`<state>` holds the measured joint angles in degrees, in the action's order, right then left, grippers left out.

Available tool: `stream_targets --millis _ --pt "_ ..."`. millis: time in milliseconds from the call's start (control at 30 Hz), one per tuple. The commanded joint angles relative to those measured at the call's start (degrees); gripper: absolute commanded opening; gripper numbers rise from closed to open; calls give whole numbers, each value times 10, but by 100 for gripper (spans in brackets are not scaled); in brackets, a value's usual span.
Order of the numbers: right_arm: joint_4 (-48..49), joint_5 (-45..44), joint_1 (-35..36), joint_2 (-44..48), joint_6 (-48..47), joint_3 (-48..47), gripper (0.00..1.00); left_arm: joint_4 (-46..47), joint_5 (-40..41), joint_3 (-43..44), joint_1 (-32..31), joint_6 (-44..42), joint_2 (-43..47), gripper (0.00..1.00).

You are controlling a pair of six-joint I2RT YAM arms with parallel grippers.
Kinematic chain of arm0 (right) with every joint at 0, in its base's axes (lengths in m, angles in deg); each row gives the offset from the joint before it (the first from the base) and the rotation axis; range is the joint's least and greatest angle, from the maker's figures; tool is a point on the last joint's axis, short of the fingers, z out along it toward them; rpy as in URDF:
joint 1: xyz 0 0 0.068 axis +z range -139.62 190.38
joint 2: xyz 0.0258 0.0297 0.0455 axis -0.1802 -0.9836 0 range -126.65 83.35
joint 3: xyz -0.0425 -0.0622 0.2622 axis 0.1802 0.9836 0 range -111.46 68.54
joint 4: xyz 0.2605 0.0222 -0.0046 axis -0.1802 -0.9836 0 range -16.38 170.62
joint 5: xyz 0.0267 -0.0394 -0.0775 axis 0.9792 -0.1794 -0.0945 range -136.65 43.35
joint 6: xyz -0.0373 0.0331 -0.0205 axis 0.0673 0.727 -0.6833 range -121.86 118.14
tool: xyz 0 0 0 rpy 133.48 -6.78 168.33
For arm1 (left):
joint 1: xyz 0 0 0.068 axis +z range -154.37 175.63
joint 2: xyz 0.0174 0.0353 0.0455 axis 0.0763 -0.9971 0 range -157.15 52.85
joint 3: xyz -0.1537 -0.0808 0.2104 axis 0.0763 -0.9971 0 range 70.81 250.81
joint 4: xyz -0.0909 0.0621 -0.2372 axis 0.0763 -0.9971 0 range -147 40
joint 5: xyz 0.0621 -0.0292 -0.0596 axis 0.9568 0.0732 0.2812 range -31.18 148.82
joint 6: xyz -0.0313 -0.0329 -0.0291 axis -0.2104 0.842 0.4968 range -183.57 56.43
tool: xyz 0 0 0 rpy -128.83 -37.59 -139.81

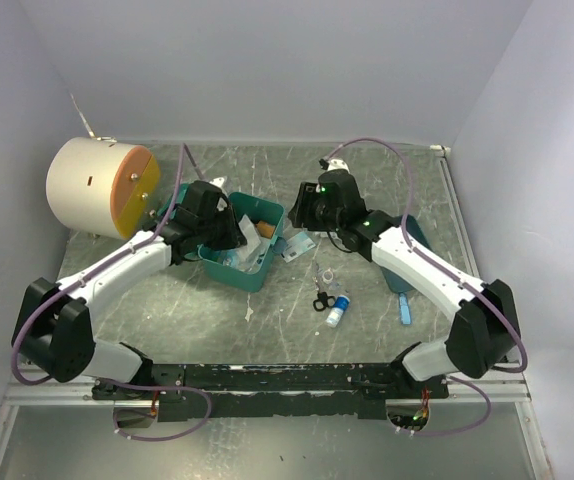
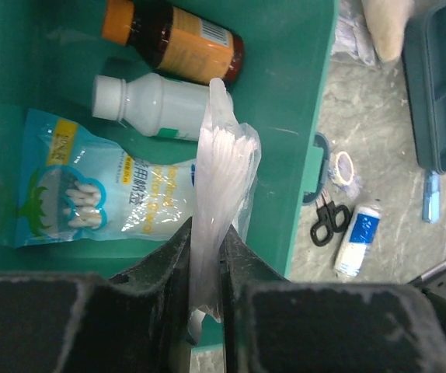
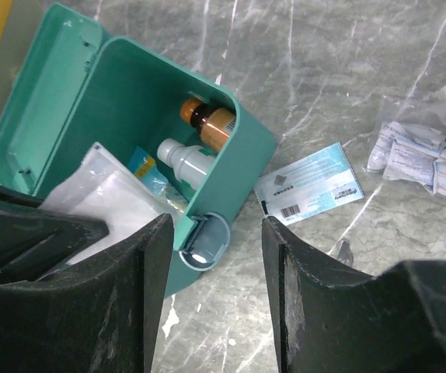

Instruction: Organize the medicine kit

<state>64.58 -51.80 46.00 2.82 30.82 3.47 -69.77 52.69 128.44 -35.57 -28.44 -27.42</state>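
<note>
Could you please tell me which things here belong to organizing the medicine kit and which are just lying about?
Job: medicine kit; plastic bag in left pincer; probably still to pack: scissors, blue-labelled roll, flat packet.
Lying about, likely: cream drum; divided tray.

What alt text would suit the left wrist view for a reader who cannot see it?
The left tool pinches a clear plastic packet over the open teal medicine kit, where an amber bottle, a white bottle and a blue-white sachet lie. Black scissors lie outside it on the table.
</note>
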Motion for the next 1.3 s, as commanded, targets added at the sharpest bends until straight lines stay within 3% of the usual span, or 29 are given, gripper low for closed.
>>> stream_targets --millis 0,233,433,600,833,1067,1267 --pt "1 7 -15 -23 7 0 49 -7 60 6 -4 -18 5 25" --pt "16 27 -33 -46 0 -7 49 2 47 18 -6 -16 -60 26" --pt "28 37 -42 -48 -3 1 49 10 71 -6 -19 -7 -48 30" --pt "33 44 -43 -45 -4 10 49 0 95 -16 -25 -3 -36 47" --pt "33 47 -44 -38 -9 15 49 -53 145 5 -30 -11 -5 62" --pt "37 47 -46 -36 -10 18 49 -106 189 31 -29 -24 11 65" --pt "40 36 -49 -32 -7 25 49 -111 187 44 -30 -49 7 53"
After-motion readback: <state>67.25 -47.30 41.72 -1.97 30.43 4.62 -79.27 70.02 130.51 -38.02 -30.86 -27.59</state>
